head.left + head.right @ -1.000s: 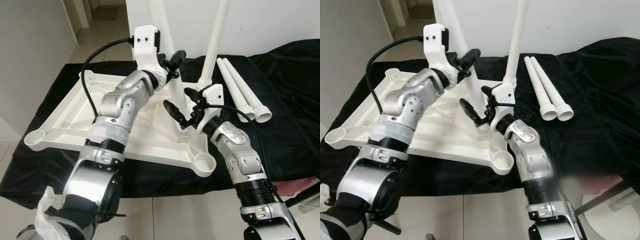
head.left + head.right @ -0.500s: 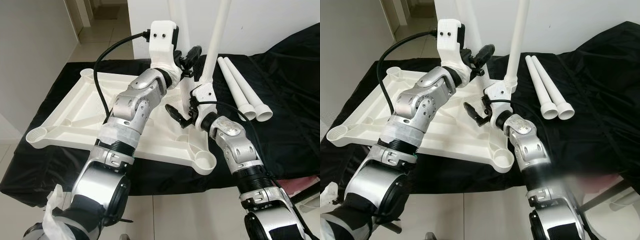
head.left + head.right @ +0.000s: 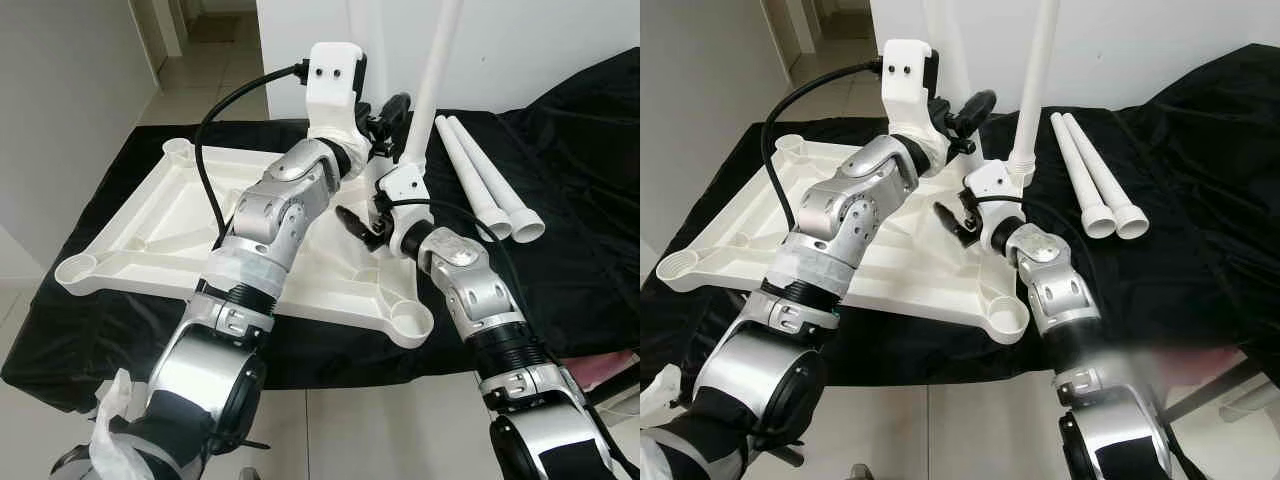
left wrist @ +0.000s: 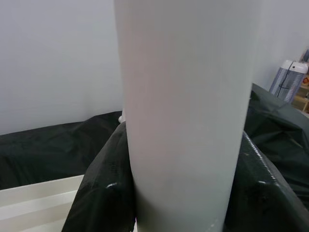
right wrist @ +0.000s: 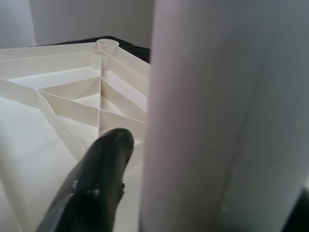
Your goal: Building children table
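Note:
The white table top (image 3: 150, 230) lies upside down on a black cloth. My left gripper (image 3: 385, 118) is shut on a white leg (image 4: 186, 121), which stands upright near the top's right side. In the left wrist view the leg sits between both black fingers (image 4: 106, 193). My right gripper (image 3: 362, 228) is low on the same leg (image 5: 217, 121), open, with one finger (image 5: 96, 183) a little off the leg's side. A second leg (image 3: 437, 70) stands upright at the far right corner.
Two loose white legs (image 3: 490, 185) lie side by side on the black cloth (image 3: 580, 200) to the right of the table top. An empty corner socket (image 3: 410, 322) faces me at the near right. Tiled floor lies below the near edge.
My left arm has moved to the right with the leg, bringing it more upright. My right gripper has shifted down and in towards the leg's lower part.

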Robot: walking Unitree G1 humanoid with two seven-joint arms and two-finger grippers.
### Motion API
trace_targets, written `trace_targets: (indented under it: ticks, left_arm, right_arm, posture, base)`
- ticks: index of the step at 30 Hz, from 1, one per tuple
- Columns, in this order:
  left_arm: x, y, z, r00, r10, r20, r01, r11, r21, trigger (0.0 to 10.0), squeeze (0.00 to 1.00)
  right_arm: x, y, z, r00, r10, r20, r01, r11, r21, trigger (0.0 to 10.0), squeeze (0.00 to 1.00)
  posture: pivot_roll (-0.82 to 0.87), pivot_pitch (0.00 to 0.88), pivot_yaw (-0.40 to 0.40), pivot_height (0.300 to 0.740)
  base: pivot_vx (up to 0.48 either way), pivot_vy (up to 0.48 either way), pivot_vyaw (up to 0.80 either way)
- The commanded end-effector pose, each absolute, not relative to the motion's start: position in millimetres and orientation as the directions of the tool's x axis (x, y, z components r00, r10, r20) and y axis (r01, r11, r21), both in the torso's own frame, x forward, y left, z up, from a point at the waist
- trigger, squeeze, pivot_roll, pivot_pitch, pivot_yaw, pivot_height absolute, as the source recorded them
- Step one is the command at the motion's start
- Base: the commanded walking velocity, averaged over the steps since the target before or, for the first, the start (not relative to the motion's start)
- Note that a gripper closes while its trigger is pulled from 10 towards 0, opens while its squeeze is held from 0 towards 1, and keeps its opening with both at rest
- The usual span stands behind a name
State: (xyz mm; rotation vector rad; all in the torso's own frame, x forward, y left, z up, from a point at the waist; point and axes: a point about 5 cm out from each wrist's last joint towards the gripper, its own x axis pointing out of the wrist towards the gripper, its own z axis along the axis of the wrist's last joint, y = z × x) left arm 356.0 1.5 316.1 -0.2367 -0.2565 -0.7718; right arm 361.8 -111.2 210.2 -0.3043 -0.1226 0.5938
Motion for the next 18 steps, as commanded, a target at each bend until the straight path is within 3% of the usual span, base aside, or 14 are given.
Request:
trace_targets:
  ticks: [1,11,12,18]
  left_arm:
    - [350.9,-2.4,324.5,0.664,-0.662,0.348,0.725,0.683,-0.085,10.0,0.0]
    - [352.7,-2.8,323.2,0.665,-0.664,0.341,0.719,0.694,-0.051,10.0,0.0]
    - [351.7,-3.4,323.4,0.651,-0.675,0.347,0.735,0.674,-0.068,10.0,1.0]
    - [347.3,-3.7,326.8,0.616,-0.696,0.368,0.766,0.639,-0.075,10.0,1.0]
  right_arm:
    - [363.2,-104.3,213.9,0.809,0.587,0.032,-0.546,0.77,-0.33,0.0,0.0]
    - [363.9,-106.2,213.6,0.823,0.566,0.047,-0.527,0.792,-0.308,0.0,0.0]
    - [366.0,-107.5,214.2,0.844,0.534,0.057,-0.498,0.818,-0.289,10.0,0.0]
    - [369.5,-109.4,215.0,0.883,0.463,0.083,-0.437,0.873,-0.217,10.0,0.0]
  posture:
    - [-0.06,0.0,0.054,0.74]
    - [-0.06,0.0,0.055,0.74]
    - [-0.06,0.0,0.056,0.74]
    - [-0.05,0.0,0.059,0.74]
  base:
    - [0.0,0.0,0.0]
    - [0.0,0.0,0.0]
    - [0.0,0.0,0.0]
    - [0.0,0.0,0.0]
